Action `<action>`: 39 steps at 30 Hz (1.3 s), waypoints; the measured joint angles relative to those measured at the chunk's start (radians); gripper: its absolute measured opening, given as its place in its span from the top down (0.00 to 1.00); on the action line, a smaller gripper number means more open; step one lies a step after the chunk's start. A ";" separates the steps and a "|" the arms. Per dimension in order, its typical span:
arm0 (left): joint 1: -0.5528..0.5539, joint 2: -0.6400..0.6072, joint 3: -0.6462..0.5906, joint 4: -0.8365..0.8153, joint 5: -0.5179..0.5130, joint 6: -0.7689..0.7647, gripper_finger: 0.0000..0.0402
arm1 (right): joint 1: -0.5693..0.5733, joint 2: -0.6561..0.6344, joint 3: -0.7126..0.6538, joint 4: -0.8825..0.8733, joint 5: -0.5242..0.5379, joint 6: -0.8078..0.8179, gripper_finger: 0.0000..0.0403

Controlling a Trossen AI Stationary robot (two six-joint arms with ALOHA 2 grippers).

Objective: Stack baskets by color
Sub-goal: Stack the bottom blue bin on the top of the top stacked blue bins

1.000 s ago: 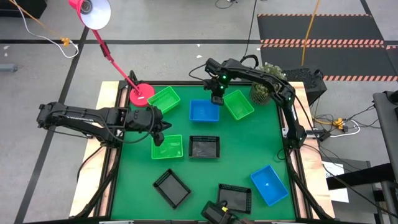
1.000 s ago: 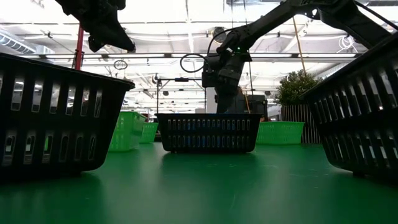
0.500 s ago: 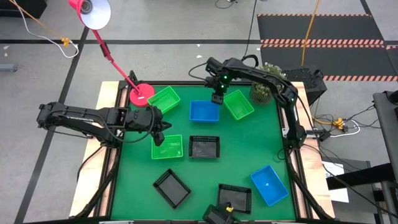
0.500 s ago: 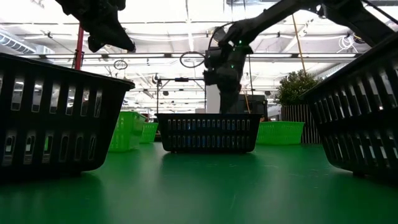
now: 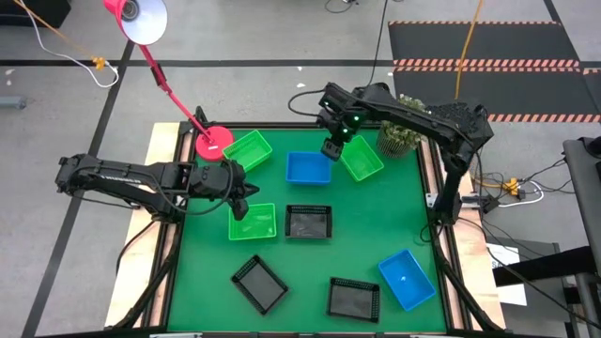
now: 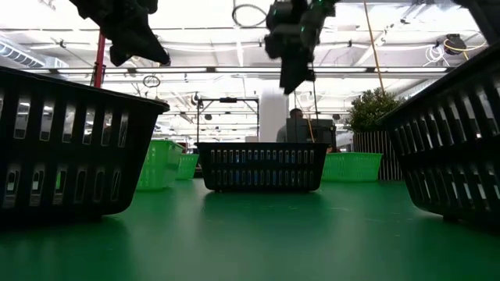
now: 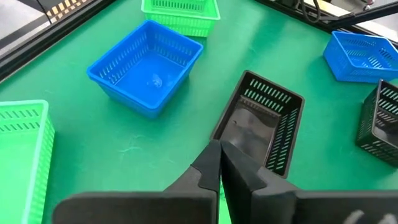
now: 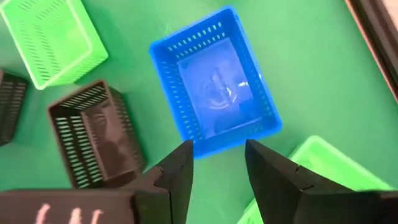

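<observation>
Several small baskets stand on the green table. Three are green [image 5: 247, 148] [image 5: 361, 158] [image 5: 253, 222] and three are black mesh [image 5: 308, 222] [image 5: 260, 284] [image 5: 354, 299]. One blue basket [image 5: 308, 167] stands at the far middle, another [image 5: 406, 278] at the near right. My right gripper [image 5: 331, 147] hangs open and high over the far blue basket's [image 8: 214, 81] right end, with nothing between its fingers [image 8: 217, 165]. My left gripper [image 5: 241, 195] is shut and holds nothing [image 7: 221, 163], raised over the near-left green basket's far edge.
A pink lamp base [image 5: 214, 142] stands at the far left corner, its arm slanting up and away. A potted plant [image 5: 399, 137] sits at the far right edge. Bare green mat lies between the middle black basket and the near right blue one.
My right gripper has risen well clear of the far blue basket, drifted a little toward the table's right, and rolled about its own axis. The blue basket has stayed in place on the table.
</observation>
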 joint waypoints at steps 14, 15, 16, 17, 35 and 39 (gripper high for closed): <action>-0.066 0.000 0.000 0.000 0.002 -0.023 0.94 | 0.218 -0.347 -0.305 -0.073 0.058 0.401 0.65; -0.067 0.000 0.000 0.000 0.002 -0.022 0.94 | 0.237 -0.380 -0.347 -0.072 0.058 0.445 0.65; -0.066 0.000 0.000 0.000 0.002 -0.022 0.94 | 0.258 -0.412 -0.387 -0.071 0.058 0.489 0.65; -0.066 0.000 0.000 0.000 0.002 -0.022 0.94 | 0.279 -0.445 -0.429 -0.068 0.058 0.532 0.65; -0.066 0.000 0.000 0.000 -0.002 -0.028 0.94 | 0.820 -0.696 -0.770 -0.057 0.027 1.297 0.65; -0.066 0.000 0.000 0.000 -0.002 -0.026 0.94 | 0.916 -0.696 -0.817 -0.055 0.020 1.399 0.65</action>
